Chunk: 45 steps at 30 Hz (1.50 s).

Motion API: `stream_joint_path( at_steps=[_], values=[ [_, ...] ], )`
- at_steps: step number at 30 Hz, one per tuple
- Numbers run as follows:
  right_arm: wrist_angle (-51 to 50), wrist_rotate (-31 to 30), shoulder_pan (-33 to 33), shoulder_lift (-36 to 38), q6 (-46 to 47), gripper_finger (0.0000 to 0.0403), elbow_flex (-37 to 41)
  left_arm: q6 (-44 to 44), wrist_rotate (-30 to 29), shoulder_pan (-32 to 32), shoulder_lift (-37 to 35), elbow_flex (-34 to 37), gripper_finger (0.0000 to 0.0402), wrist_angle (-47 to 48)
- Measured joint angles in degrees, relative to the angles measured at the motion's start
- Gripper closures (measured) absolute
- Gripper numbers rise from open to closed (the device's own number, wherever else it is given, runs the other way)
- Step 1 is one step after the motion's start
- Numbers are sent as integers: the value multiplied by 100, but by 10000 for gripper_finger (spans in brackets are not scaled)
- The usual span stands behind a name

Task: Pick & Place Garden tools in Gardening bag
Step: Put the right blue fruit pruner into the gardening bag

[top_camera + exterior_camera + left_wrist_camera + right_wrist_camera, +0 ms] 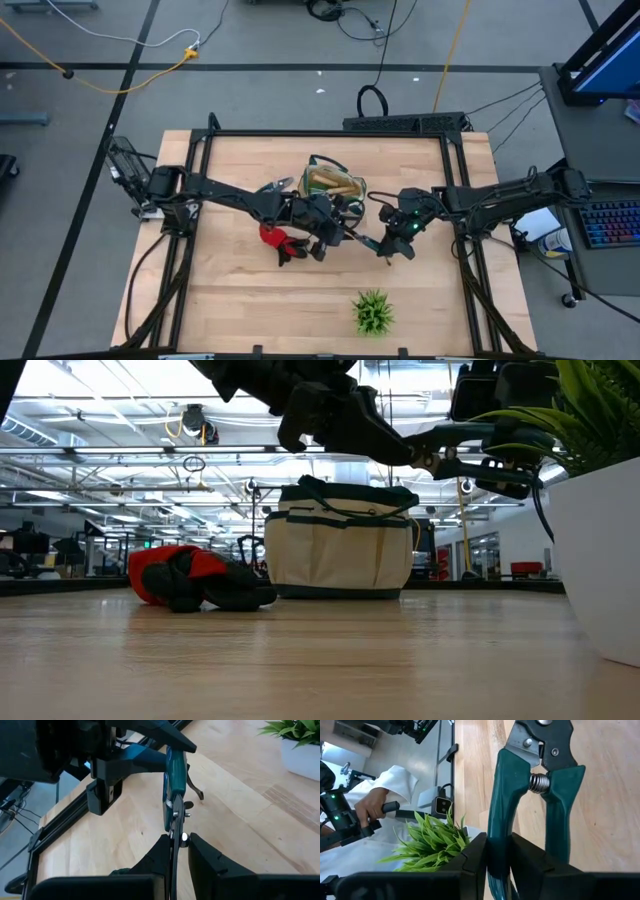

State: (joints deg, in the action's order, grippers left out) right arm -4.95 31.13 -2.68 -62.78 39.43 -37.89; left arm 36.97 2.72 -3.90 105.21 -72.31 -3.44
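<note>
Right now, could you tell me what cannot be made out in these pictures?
- gardening bag contents: its own wall hides them in the low view; from above the tools are too small to tell apart.
- pruning shears blade tips: in the left wrist view, hidden between the fingers of the left gripper.
- glove: in the high view, partly under the left arm.
- plant: in the low view, cut off by the right edge.

Bright, even overhead light; glaring ceiling lamps (pixel 90 380) in low view; blurred near wrist-view foreground.
</note>
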Motion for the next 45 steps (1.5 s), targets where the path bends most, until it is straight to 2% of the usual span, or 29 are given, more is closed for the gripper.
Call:
stream_joint_path(
  at_steps=[9,19,36,43,45],
  values=[
    [27,2,7,0,20,283,0,-247,-63,7,0,0,357,40],
    [-3,36,188,0,21,248,0,-558,-143,1,0,0,357,643],
    [-396,37,696,0,-5,245,-5,-928,-392,-226,-244,9,357,1114],
    [-442,21,841,0,-333,245,-7,-1295,-1105,-466,-645,0,356,1927],
    [-508,16,870,0,-518,245,-8,-1443,-1281,-515,-733,8,356,1911]
  ],
)
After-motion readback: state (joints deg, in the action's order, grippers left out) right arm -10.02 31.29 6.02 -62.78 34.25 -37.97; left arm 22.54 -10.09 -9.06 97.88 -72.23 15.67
